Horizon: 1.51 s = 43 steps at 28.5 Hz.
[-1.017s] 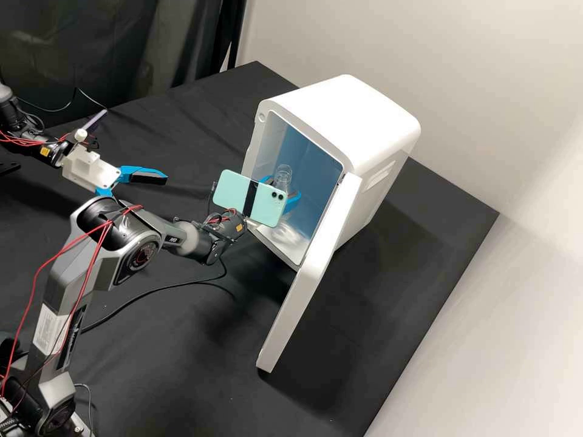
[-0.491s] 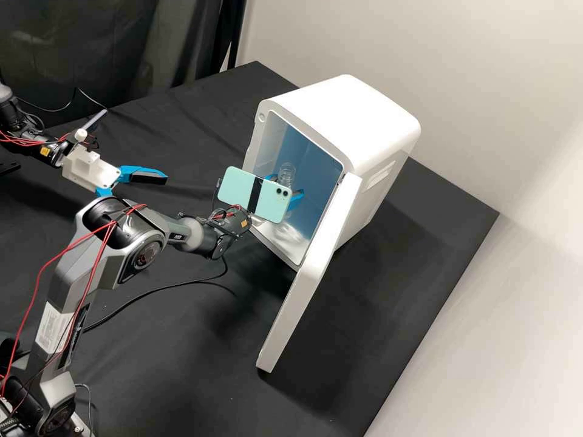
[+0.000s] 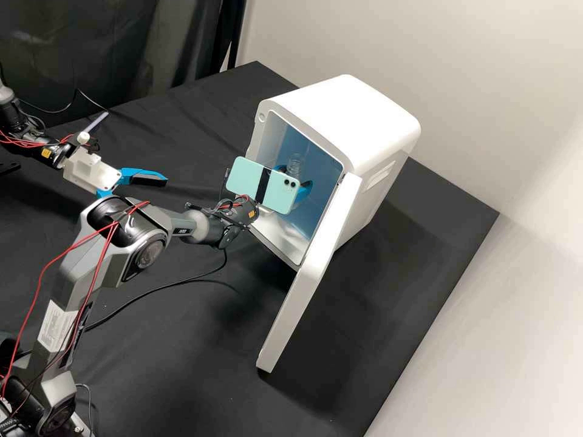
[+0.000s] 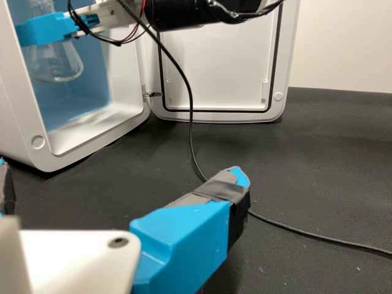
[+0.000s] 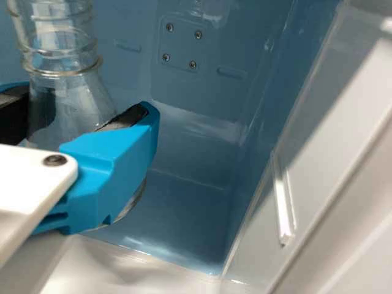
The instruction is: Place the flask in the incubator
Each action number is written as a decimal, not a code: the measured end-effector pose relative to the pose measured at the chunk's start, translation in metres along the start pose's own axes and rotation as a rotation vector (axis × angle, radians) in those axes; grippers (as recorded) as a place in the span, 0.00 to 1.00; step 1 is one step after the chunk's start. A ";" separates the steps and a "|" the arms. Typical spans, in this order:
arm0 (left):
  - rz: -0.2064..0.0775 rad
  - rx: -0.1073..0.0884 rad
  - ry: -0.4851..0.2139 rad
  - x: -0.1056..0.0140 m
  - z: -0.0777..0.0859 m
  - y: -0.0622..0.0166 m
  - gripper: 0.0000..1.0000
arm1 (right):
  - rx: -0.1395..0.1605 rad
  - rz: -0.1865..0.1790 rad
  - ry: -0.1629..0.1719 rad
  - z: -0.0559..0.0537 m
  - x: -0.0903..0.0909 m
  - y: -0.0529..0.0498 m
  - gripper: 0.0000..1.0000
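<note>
1. Flask [image 3: 296,162] in the high view sat inside the open incubator [image 3: 364,121], its clear neck rising above the right gripper [image 3: 302,187], whose blue fingers were pinched on the glass below the neck. The incubator stood at about 2 o'clock on the black bench [image 3: 182,340], and its door [image 3: 300,291] swung out toward 6 o'clock. A mint-green phone [image 3: 264,191] on that wrist hid the lower half of the flask. The left gripper [image 3: 143,176] hung over the bench at 9 o'clock, well apart from the incubator, fingers spread and holding nothing.

2. In the left wrist view, the flask [image 4: 56,61] hung in the blue chamber with its base above the floor of the incubator [image 4: 38,143], so it was not yet set down. The right gripper [image 4: 44,29] clamped it just above the cone. The door [image 4: 214,55] stood wide open beside the chamber. A black cable [image 4: 195,162] trailed across the bench past the left gripper's own fingertip [image 4: 236,184].

3. In the right wrist view, one blue finger [image 5: 113,162] pressed against the shoulder of the flask [image 5: 58,67], with the chamber's back wall [image 5: 202,116] well beyond. To do this step well, I judged the arm should lower gently until the base rests flat, only then part its fingers, and back straight out through the opening.
</note>
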 end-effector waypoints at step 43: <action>0.010 0.001 0.002 0.002 0.000 0.0022 1.00 | -0.046 -0.017 -0.084 0.017 0.056 -0.015 0.00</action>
